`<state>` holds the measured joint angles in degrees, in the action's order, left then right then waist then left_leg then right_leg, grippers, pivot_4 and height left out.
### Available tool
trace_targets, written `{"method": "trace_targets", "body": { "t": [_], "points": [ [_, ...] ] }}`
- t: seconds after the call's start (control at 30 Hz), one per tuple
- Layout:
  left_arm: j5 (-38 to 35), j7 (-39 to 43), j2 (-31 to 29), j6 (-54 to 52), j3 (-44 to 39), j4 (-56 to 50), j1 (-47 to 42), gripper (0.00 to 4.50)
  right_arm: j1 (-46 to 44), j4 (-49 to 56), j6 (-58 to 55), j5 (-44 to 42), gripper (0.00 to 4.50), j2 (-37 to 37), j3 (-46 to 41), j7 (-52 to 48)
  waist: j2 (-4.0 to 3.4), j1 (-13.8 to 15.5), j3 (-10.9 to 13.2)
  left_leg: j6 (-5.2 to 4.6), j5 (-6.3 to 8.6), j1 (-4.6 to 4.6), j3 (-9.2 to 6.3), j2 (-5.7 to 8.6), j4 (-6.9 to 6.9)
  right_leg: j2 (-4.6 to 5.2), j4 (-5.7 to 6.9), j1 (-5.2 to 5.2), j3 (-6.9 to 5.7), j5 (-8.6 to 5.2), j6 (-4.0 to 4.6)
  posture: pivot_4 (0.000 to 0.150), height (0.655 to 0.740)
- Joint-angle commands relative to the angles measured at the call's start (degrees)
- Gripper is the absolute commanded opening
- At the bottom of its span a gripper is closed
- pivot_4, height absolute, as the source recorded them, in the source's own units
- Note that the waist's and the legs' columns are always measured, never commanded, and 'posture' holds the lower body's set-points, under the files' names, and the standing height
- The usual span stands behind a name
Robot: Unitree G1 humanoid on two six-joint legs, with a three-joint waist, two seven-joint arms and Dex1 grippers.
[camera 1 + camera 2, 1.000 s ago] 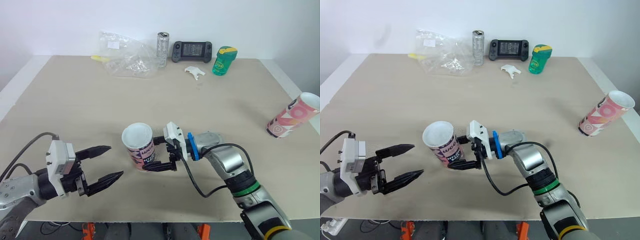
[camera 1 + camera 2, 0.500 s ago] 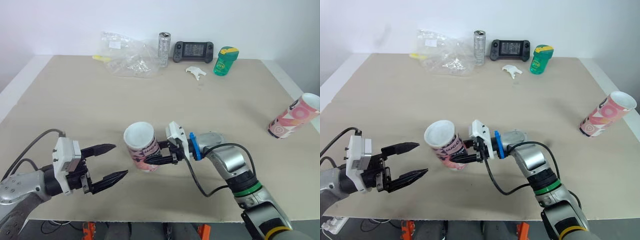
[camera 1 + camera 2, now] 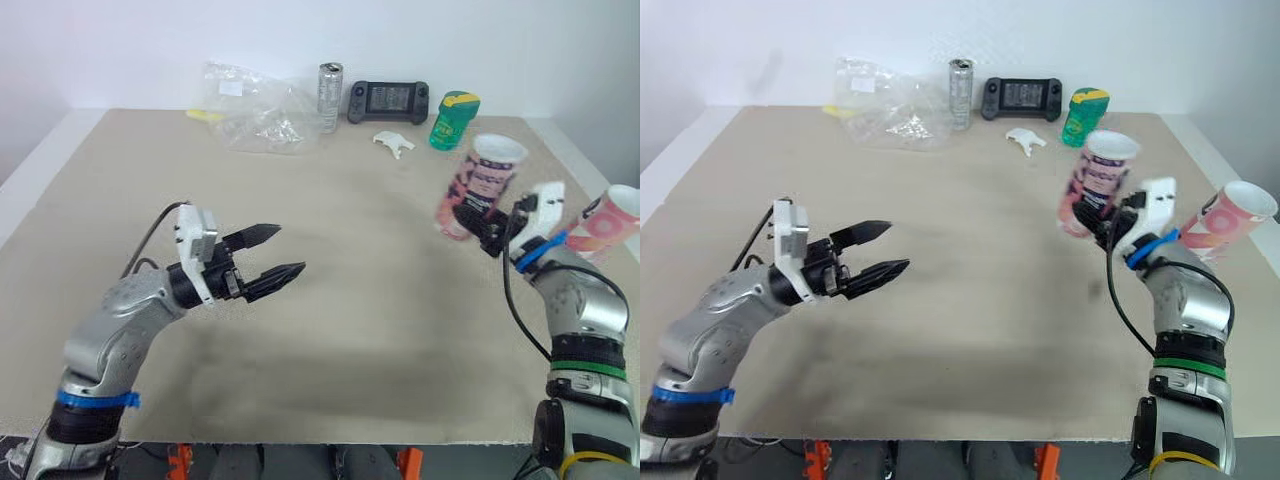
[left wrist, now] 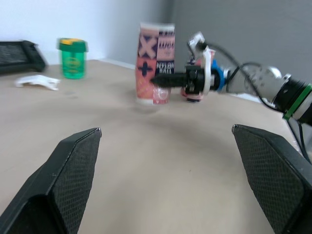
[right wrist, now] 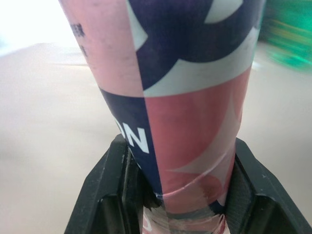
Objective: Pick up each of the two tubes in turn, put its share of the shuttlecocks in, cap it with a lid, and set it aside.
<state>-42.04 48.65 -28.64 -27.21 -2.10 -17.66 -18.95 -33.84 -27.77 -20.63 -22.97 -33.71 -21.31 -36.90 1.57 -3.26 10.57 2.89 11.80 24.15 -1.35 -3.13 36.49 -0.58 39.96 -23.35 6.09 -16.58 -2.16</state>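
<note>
Right gripper (image 3: 478, 222) clamping base of pink-and-navy printed cardboard tube (image 3: 478, 185), holding it near upright just in front of green lidded cup (image 3: 452, 120), likely for setting aside. Second pink tube (image 3: 605, 220) standing right of cup. Left gripper (image 3: 288, 250) hovering well left of cup, fingers apart, empty.

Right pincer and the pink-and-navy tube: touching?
Touching. The right wrist view shows the right pincer closed on the pink-and-navy tube, both black fingers pressed against its sides with no gap.
</note>
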Motion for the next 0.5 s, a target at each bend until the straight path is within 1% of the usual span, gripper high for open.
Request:
{"method": "trace_targets", "body": {
  "t": [0.03, 0.13, 0.23, 0.33, 0.43, 0.47, 0.5],
  "points": [
    [2.0, 3.1, 0.3, 2.5, 1.1, 2.3, -2.4, 4.50, -1.4, -2.2, 3.0, -0.5, 2.00, 0.0, -3.7, 4.8, -0.06, -0.3, 0.0, 0.00, 0.00, -0.02, 0.04, 0.00, -0.03, 0.00, 0.02, -0.02, 0.03, 0.00, 0.00, 0.150, 0.7236],
    [3.7, 4.8, 2.0, 4.0, 2.5, 6.8, -6.2, 4.50, 1.0, -2.4, 4.7, -0.1, 2.00, 1.4, -4.3, 7.6, -0.07, -0.2, 0.0, 0.02, -0.01, -0.02, 0.03, 0.00, -0.03, 0.00, 0.03, 0.00, -0.01, 0.00, 0.00, 0.150, 0.7236],
    [4.1, 5.5, 2.9, 4.3, 2.5, 7.8, -7.0, 4.50, 2.5, -2.4, 5.4, 0.5, 2.00, 1.9, -3.2, 7.3, -0.09, -0.2, 0.0, 0.03, -0.02, -0.02, 0.11, 0.03, 0.04, 0.03, 0.02, 0.03, 0.08, 0.07, -0.14, 0.150, 0.7236],
    [4.2, 5.7, 3.7, 4.9, 2.3, 7.9, -7.2, 4.50, 3.7, -4.9, 6.5, 1.6, 2.00, 1.9, -2.1, 7.2, -0.07, -0.2, 0.0, 0.03, -0.02, -0.02, 0.11, 0.08, 0.11, 0.08, -0.01, 0.09, 0.09, 0.09, -0.23, 0.150, 0.7236],
    [4.2, 5.1, 4.8, 5.0, 1.9, 8.1, -7.8, 4.50, 5.1, -7.6, 6.7, 3.1, 2.87, 1.5, -0.1, 5.7, 0.03, -0.2, -0.1, 0.04, -0.02, -0.05, 0.09, 0.08, 0.15, 0.08, -0.01, 0.14, 0.07, 0.11, -0.26, 0.150, 0.7236],
    [4.3, 5.0, 5.0, 5.1, 1.7, 8.1, -7.9, 4.50, 5.3, -8.7, 6.6, 3.5, 3.34, 1.5, 0.3, 5.7, 0.12, -0.1, -0.1, 0.04, -0.03, -0.07, 0.09, 0.08, 0.15, 0.08, -0.01, 0.17, 0.07, 0.12, -0.26, 0.150, 0.7236],
    [4.4, 4.9, 5.1, 4.9, 1.6, 8.0, -8.0, 4.50, 5.5, -9.4, 6.7, 3.7, 3.69, 1.4, 0.6, 5.1, 0.19, -0.1, -0.2, 0.05, -0.03, -0.10, 0.08, 0.07, 0.17, 0.08, -0.01, 0.20, 0.06, 0.13, -0.27, 0.150, 0.7236]
  ]
}}
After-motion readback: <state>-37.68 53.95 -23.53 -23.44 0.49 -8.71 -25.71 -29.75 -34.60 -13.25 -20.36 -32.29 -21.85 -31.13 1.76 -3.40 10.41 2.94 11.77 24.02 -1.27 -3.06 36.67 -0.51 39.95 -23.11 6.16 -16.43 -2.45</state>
